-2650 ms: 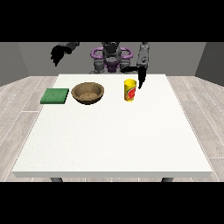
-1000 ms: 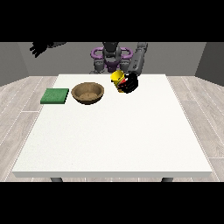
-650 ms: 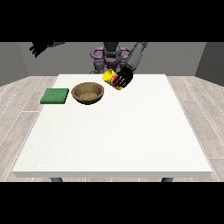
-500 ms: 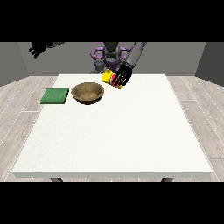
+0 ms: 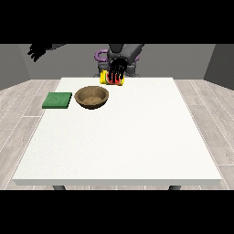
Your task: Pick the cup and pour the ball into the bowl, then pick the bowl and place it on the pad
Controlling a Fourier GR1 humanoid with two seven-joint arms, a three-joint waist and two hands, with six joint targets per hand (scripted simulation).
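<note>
1. Where seen from across the scene, a large white tabletop (image 5: 119,137) fills the middle, standing on a floor of pale grey-brown planks (image 5: 18,119), with grey walls (image 5: 13,64) behind.
2. Near the far-left part of the tabletop: a flat green pad (image 5: 57,100), lying close to the left edge.
3. Just right of the pad, apart from it: a round brown wooden bowl (image 5: 92,97), upright, nothing plainly visible inside.
4. Beyond and to the right of the bowl, raised off the tabletop near its far edge: a yellow cup (image 5: 111,79) with red on it, tipped onto its side, mouth towards the view's left, towards the bowl's side.
5. Ball not to be made out, whether in the cup, in the bowl or elsewhere.
6. Black hand at the view's right (image 5: 117,69), reached down and forward from the dark torso (image 5: 124,51), set over the cup's top and right side.
7. Fingers (image 5: 119,76) of that hand curled down round the cup, clasping it.
8. Hand at the view's left (image 5: 37,50), lifted high and well out to the side, beyond the tabletop's left edge, clear of every object.
9. Fingers of that raised hand spread and released, grasping nothing.
</note>
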